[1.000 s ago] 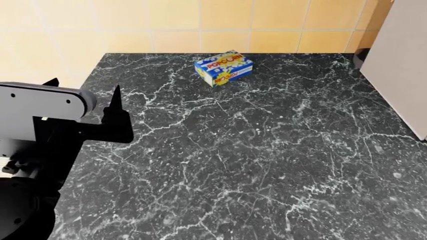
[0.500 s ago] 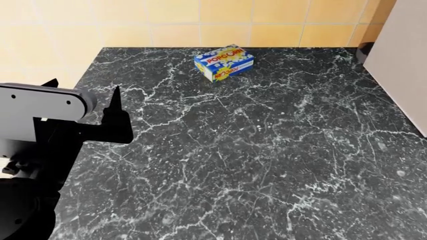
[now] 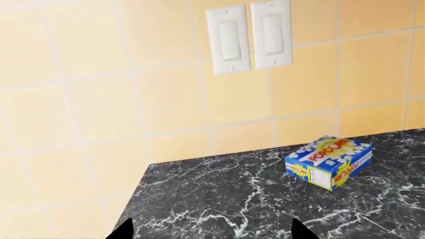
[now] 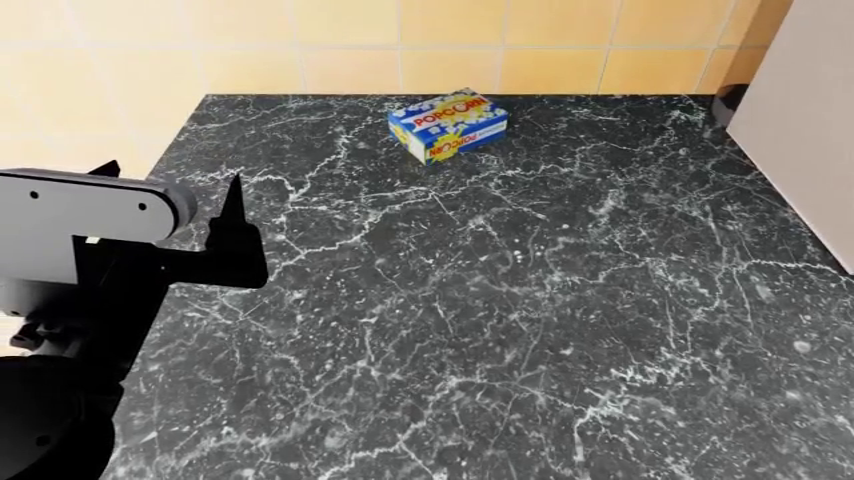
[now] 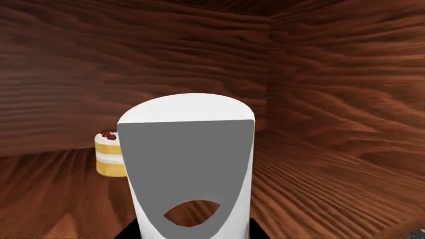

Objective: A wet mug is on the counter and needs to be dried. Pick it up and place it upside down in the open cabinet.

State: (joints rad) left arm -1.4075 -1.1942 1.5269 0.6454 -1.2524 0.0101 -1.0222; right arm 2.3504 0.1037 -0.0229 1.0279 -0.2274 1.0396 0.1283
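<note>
The mug (image 5: 189,169), glossy, tapered, is in wood-grained cabinet (image 5: 319,99); right gripper's fingers closed on its sides.

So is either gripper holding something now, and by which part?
The left gripper is open and empty. The mug fills the right wrist view inside the cabinet, and the right gripper's fingers are closed on both its sides, so it is held.

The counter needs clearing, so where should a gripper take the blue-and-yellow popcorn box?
Probably best from above, pinching the blue-and-yellow popcorn box across its two long side faces. It lies flat on the black marble counter, broad printed face up, askew to the counter's edges, so align the wrist.
</note>
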